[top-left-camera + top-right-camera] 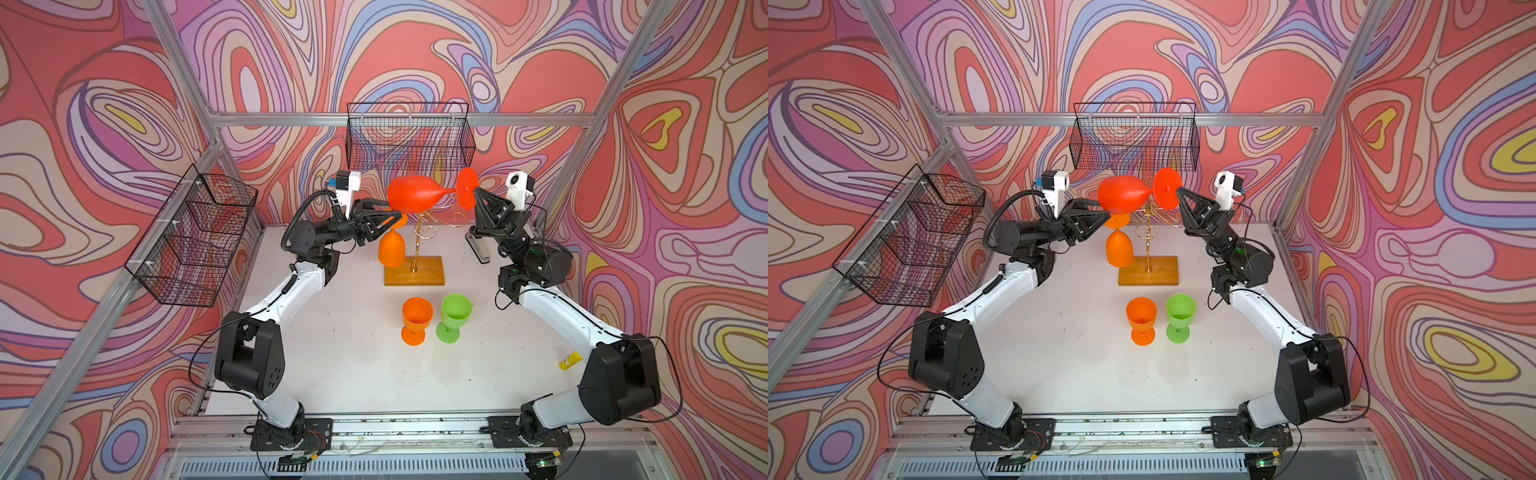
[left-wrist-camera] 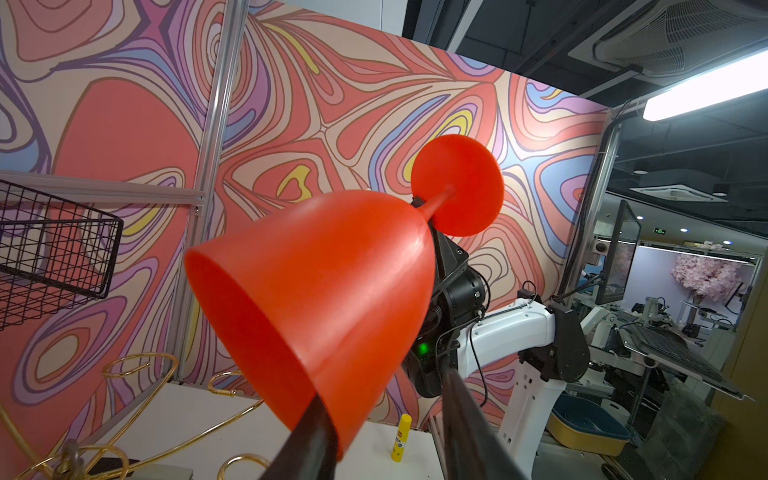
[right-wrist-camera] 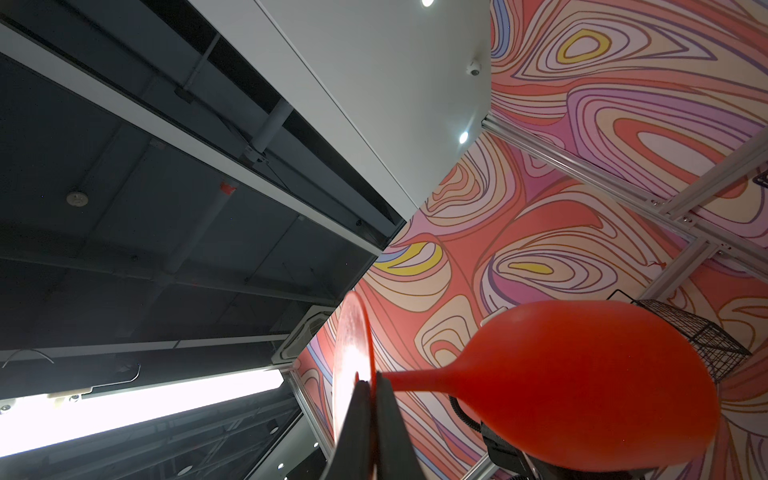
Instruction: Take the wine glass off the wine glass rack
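Wine glass [image 1: 411, 195] lying horizontal in the air just above the rack [image 1: 413, 271]. Right end effector [image 1: 475, 190] is clamped on the glass's foot; left end effector [image 1: 394, 210], jaws apart, straddles the bowl's rim, one finger inside, one outside.

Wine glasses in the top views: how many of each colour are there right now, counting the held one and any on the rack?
Red: 1, the red glass, held in the air
Orange: 2, the hanging orange glass on the rack and the standing orange glass
Green: 1, the green glass, standing
Total: 4
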Available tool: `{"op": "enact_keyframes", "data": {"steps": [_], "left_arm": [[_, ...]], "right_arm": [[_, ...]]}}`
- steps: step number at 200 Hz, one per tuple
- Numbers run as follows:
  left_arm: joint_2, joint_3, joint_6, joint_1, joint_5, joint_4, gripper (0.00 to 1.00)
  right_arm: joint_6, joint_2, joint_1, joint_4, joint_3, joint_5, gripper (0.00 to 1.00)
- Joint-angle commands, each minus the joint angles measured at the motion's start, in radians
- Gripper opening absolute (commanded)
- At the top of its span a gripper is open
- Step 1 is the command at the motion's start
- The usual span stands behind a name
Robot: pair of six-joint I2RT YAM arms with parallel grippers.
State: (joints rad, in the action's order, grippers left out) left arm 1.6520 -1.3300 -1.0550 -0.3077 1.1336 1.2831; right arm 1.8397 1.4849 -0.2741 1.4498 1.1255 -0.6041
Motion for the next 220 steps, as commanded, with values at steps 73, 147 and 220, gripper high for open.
{"op": "enact_keyframes", "data": {"steps": [73, 147, 220], "left_arm": [[-0.02, -0.006, 0.046, -0.021, 0.028, 0.082, 0.38], [-0.048, 0.006, 0.04, -0.021, 0.04, 0.081, 0.07], [-0.101, 0.017, 0.014, -0.022, 0.102, 0.079, 0.0]], "right_arm": [[0.076, 0.063, 0.006, 0.019, -0.008, 0.006, 0.0], [0.093, 0.109, 0.007, 0.035, 0.021, -0.01, 0.0], [-0.031, 0.051, 0.078, -0.116, 0.02, -0.088, 0.44]]}}
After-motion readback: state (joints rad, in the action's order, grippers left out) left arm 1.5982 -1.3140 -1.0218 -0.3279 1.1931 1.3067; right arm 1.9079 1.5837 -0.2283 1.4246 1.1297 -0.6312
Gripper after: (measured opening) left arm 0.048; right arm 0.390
